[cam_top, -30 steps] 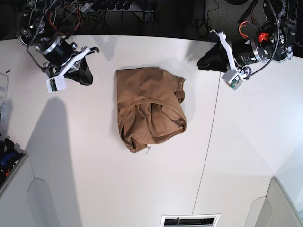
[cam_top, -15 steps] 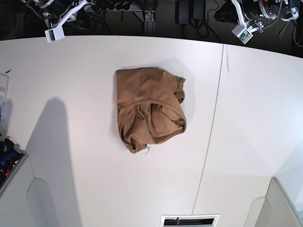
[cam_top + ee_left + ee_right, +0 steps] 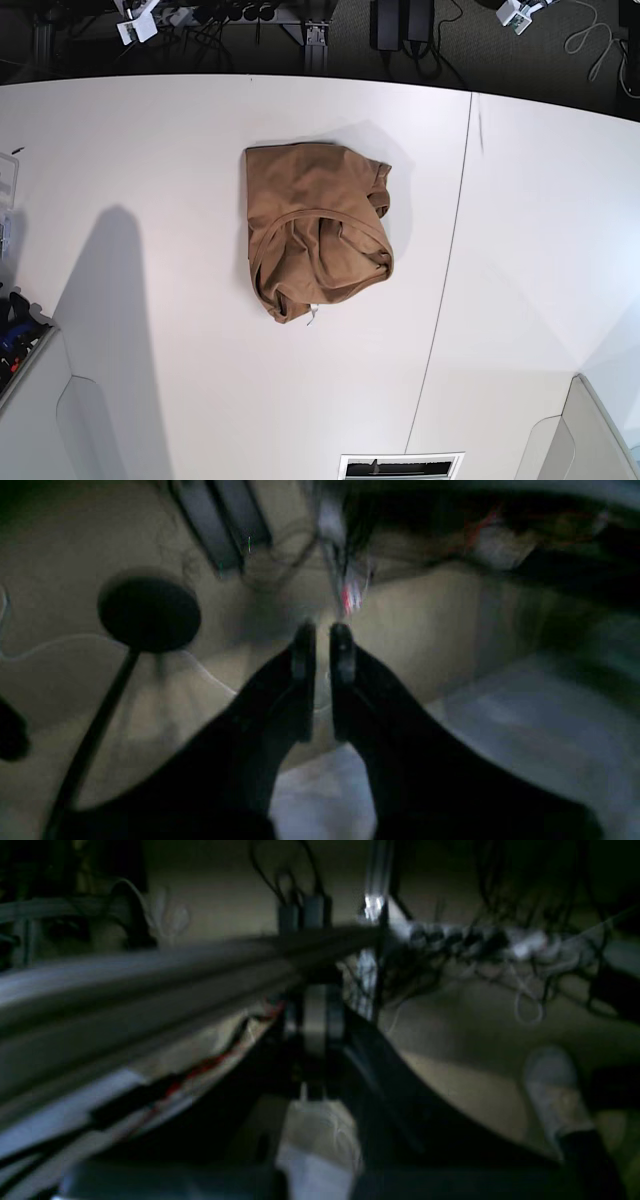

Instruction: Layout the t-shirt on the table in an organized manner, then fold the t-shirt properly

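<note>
Overhead, t-shirt (image 3: 315,232) bunched on table (image 3: 150,300).

Both arms of the robot sit pulled far back beyond the top edge of the overhead view, only their white wrist ends showing at the upper corners. The left gripper (image 3: 322,645), seen from its own wrist camera, carries its two dark fingers (image 3: 304,650) upright and almost together, a thin gap between them and nothing held. The right gripper (image 3: 315,1015), dim and blurred, is closed and empty.
</note>
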Controlling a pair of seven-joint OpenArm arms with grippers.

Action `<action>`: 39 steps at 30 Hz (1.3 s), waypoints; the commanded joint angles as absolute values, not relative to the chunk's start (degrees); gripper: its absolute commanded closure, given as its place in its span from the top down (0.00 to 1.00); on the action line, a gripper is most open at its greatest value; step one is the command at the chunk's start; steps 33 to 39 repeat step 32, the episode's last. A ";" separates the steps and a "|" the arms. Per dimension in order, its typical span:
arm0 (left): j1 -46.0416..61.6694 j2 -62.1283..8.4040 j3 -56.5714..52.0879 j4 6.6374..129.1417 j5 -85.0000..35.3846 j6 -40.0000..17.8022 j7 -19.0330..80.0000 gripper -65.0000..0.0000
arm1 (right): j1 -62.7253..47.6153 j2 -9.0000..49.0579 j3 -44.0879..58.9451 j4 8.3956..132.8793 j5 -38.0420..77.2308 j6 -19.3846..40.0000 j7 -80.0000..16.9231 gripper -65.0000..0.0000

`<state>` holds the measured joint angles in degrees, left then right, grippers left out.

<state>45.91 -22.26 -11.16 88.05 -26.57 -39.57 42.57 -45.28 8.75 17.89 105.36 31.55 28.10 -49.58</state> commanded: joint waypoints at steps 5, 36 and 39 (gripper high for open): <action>40.53 -22.72 -5.19 73.82 -20.40 -40.00 41.32 0.09 | -41.39 12.64 10.66 92.77 27.70 28.21 -49.25 0.00; 13.13 -18.76 27.83 43.94 -13.10 -25.91 33.67 0.09 | -18.15 9.80 -6.83 56.40 16.05 25.34 -58.96 0.00; 13.13 -18.76 27.83 43.94 -13.10 -25.91 33.67 0.09 | -18.15 9.80 -6.83 56.40 16.05 25.34 -58.96 0.00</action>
